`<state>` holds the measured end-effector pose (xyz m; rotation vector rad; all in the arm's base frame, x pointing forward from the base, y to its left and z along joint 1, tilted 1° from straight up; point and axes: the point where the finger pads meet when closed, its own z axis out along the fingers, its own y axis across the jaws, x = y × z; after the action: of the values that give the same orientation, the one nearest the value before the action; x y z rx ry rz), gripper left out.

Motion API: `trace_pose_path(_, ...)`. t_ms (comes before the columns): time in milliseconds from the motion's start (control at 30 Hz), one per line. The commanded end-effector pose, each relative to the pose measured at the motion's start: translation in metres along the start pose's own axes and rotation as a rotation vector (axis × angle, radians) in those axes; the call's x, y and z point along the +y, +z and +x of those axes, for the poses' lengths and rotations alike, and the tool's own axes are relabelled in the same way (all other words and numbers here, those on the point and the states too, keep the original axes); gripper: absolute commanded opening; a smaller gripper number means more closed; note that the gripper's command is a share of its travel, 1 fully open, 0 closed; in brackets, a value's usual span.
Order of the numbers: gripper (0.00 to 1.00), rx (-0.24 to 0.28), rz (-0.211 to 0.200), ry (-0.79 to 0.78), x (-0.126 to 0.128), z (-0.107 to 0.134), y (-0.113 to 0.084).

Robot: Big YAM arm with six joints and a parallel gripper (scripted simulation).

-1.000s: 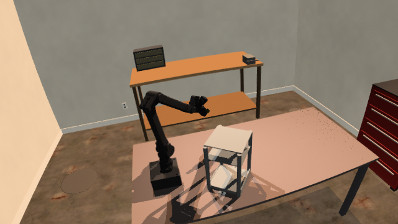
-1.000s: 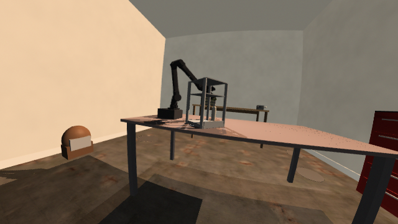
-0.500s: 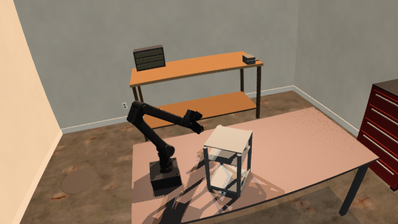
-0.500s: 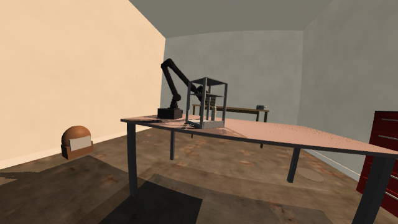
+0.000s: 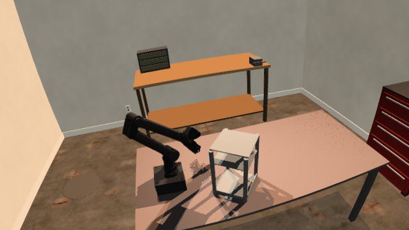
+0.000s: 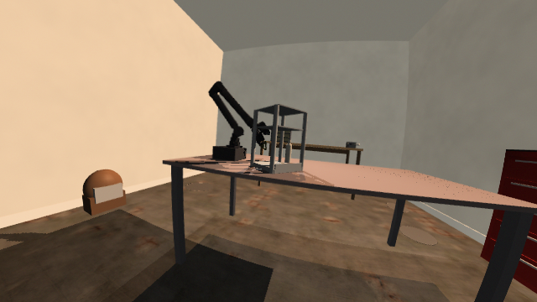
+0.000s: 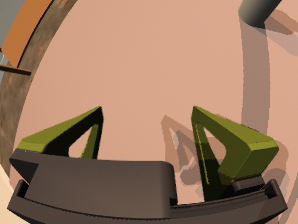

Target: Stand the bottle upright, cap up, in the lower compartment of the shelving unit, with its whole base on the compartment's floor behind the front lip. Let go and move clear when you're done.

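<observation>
Open gripper (image 5: 197, 147) hanging above bare table (image 5: 303, 150), nothing between its fingers, shelving unit (image 5: 213, 172) just beside it, corner posts framing open compartments, bottle (image 6: 288, 153) possibly beyond the unit, hard to make out.

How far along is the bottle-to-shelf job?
Done: nothing evident. In hand: nothing. The tool is open and empty, held above the table beside the shelf. A pale upright shape, likely the bottle, shows through the shelf's frame in the exterior view; whether it stands inside or behind cannot be told. Left: grasping it and standing it cap up in the lower compartment.
</observation>
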<state>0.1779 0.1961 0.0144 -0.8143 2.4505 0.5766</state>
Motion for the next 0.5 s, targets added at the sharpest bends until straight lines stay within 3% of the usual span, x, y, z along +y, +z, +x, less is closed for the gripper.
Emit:
trace_pose_path(0, 0.81, -0.118, 0.054, 0.004, -0.015, -0.037, -0.015)
trace_pose_path(33, 0.81, -0.167, 0.077, 0.011, -0.021, -0.052, -0.02)
trace_pose_path(100, 0.81, -0.167, 0.077, 0.011, -0.021, -0.052, -0.02)
trace_pose_path(300, 0.81, -0.418, 0.206, 0.065, -0.055, -0.119, -0.056)
trace_pose_path(467, 0.81, -0.559, 0.294, 0.105, -0.079, -0.149, -0.083)
